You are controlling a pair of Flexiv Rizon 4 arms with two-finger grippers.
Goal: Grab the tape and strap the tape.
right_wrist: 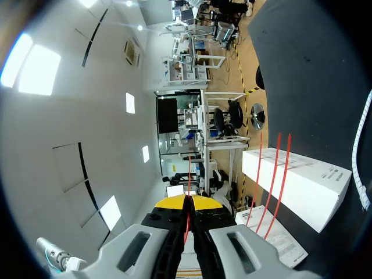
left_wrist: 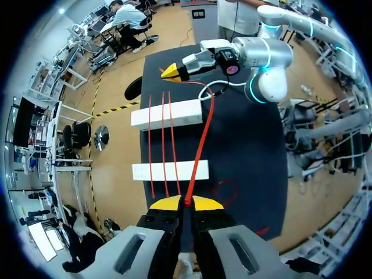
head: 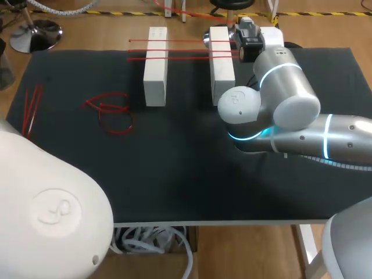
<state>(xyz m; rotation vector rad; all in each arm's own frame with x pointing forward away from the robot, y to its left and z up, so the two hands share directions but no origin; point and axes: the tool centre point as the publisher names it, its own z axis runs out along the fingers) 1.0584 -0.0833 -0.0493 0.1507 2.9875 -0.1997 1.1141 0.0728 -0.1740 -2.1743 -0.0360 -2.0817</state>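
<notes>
The left gripper is clenched on one end of a red tape. The strand runs from its yellow tips past both white blocks to the right gripper, which grasps the far end. Other tapes lie flat across the two blocks on the black surface. A loose tangle of tape sits apart, on the surface beside the blocks.

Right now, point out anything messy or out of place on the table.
A red tape tangle lies loose on the black mat, left of the two white blocks, looped and knotted, unlike the straight strips stretched across the blocks. A few more strips lie slanted at the mat's left edge.
</notes>
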